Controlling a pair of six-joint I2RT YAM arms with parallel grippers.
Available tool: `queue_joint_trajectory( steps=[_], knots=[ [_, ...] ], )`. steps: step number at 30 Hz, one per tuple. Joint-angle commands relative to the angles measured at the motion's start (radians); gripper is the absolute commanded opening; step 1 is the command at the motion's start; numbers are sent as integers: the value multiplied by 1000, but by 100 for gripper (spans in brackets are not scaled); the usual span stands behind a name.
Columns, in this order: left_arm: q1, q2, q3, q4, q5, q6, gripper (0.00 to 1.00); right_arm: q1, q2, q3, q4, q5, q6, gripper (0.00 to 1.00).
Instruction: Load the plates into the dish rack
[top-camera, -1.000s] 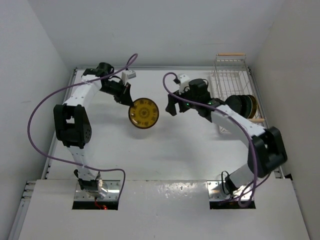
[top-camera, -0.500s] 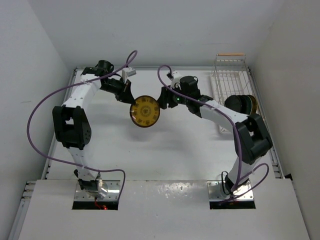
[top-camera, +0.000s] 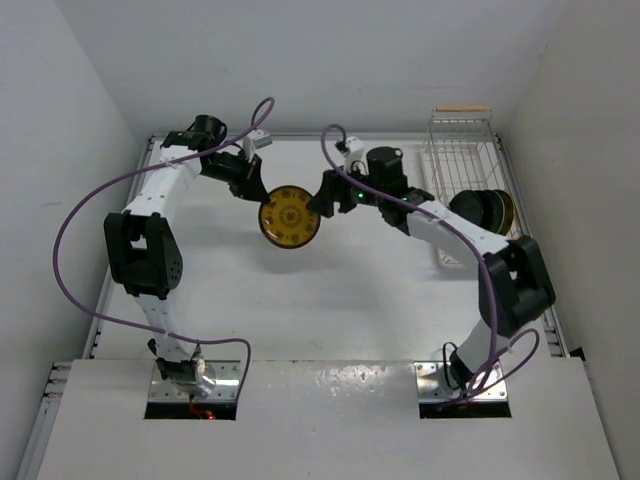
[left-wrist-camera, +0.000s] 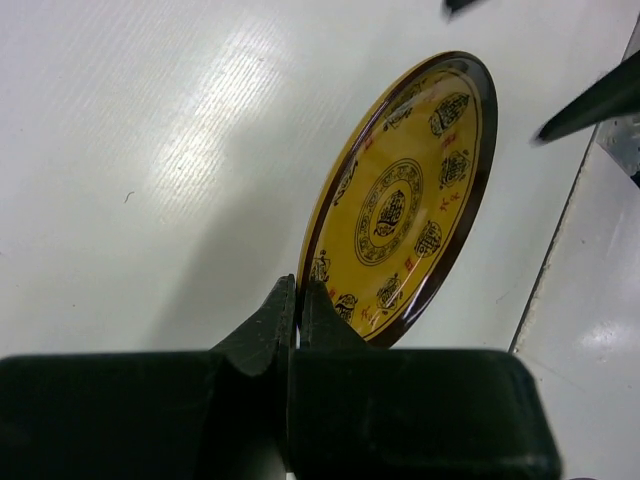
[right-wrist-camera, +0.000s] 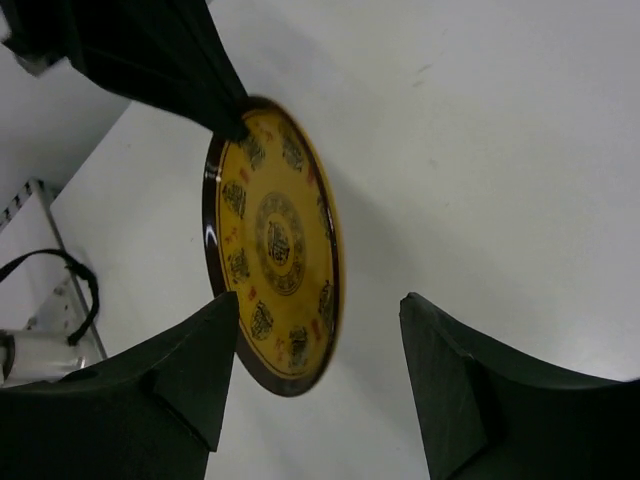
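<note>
Your left jaws were clamped on the rim of a yellow patterned plate, holding it tilted on edge over the middle of the counter. Your right jaws stood spread wide just beside its opposite rim, gripping nothing. Other plates stood in the dish rack at far right.

You are looking down on a white counter boxed in by plain pale walls: a back wall, a left wall and a right wall. At its near edge lies a glossy white panel with two rectangular cut-outs. The light is soft and even, leaving a faint sheen on the counter.
</note>
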Motion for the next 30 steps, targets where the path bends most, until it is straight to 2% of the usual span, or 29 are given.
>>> queue_joint_trajectory(
  steps=[1, 3, 4, 8, 10, 12, 14, 15, 16, 18, 19, 20, 21, 22, 23, 24, 28, 30],
  knots=[
    [-1, -4, 28, 13, 32, -7, 0, 37, 94, 62, -24, -50, 7, 64],
    [-1, -4, 28, 13, 32, -7, 0, 43, 123, 83, -35, -52, 16, 53],
    [-1, -4, 28, 13, 32, -7, 0, 48, 137, 96, -46, -53, 28, 37],
    [-1, -4, 28, 13, 32, -16, 0, 45, 114, 96, -17, -20, 47, 0],
    [-1, -4, 28, 33, -11, -45, 0, 39, 79, 65, 23, 54, 53, 0],
    [-1, 8, 38, 47, -59, -86, 39, 28, 21, 31, 34, 100, 77, 0],
    [-1, 22, 48, 70, -161, -128, 77, 8, -47, 22, 17, 209, 79, 0],
    [-1, 34, 48, 100, -206, -184, 82, 4, -64, 18, 5, 252, 65, 0],
    [-1, 34, 48, 122, -332, -223, 82, -10, -81, 18, -60, 418, 53, 0],
    [8, 34, 48, 176, -538, -362, 85, -16, -154, 19, -98, 549, -14, 0],
    [9, 48, 39, 194, -747, -391, 85, -25, -173, 19, -189, 749, -34, 0],
    [9, 58, 39, 194, -827, -408, 85, -38, -215, 18, -204, 817, -79, 0],
    [9, 69, 49, 194, -877, -409, 85, -47, -243, 8, -210, 950, -131, 0],
    [21, 78, 49, 194, -905, -409, 85, -47, -257, -4, -201, 1169, -192, 0],
    [21, 78, 37, 194, -919, -409, 85, -53, -285, -13, -195, 1220, -223, 0],
    [21, 78, 26, 194, -919, -409, 85, -62, -295, -18, -182, 1310, -336, 0],
    [21, 69, -9, 194, -893, -409, 85, -111, -334, -55, -211, 1386, -412, 0],
    [21, 69, -18, 194, -883, -418, 85, -164, -337, -44, -307, 1354, -353, 0]
  ],
)
